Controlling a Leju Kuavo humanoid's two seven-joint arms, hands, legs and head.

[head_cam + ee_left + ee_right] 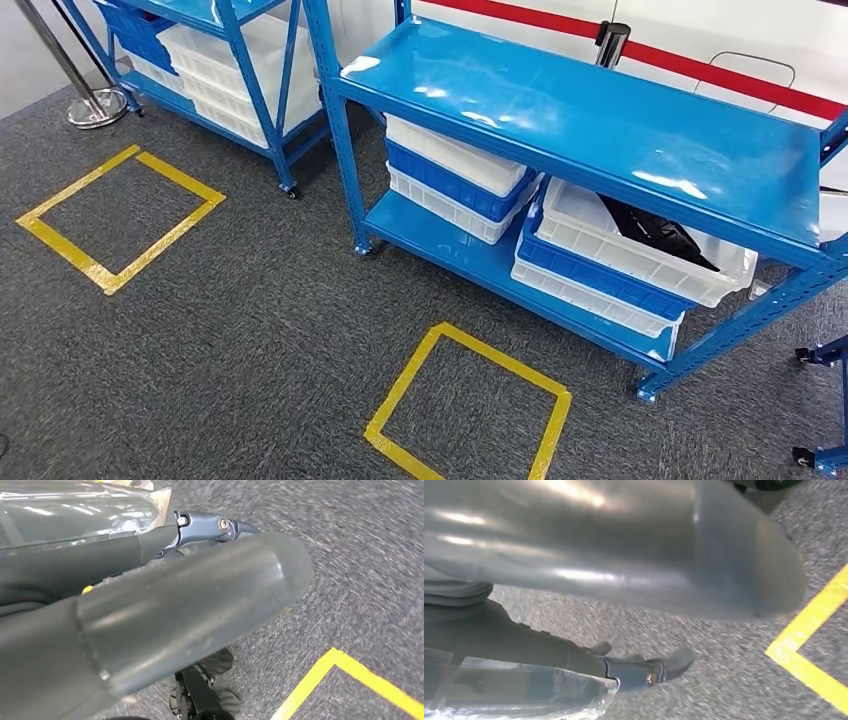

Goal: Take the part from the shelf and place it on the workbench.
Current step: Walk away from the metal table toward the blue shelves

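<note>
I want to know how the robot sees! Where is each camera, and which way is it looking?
Head view: high on the body, looking forward and down at the blue shelf, its bins and the carpet; no arms.
Left wrist view: behind the left robot hand, facing the carpet.
Right wrist view: behind the right robot hand, facing the carpet.
All share grey carpet and yellow tape.

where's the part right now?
Head view, right side: the black part lies in the top white bin of the right-hand stack on the blue shelf's lower level, partly hidden under the top deck, beyond the nearer yellow floor square.
</note>
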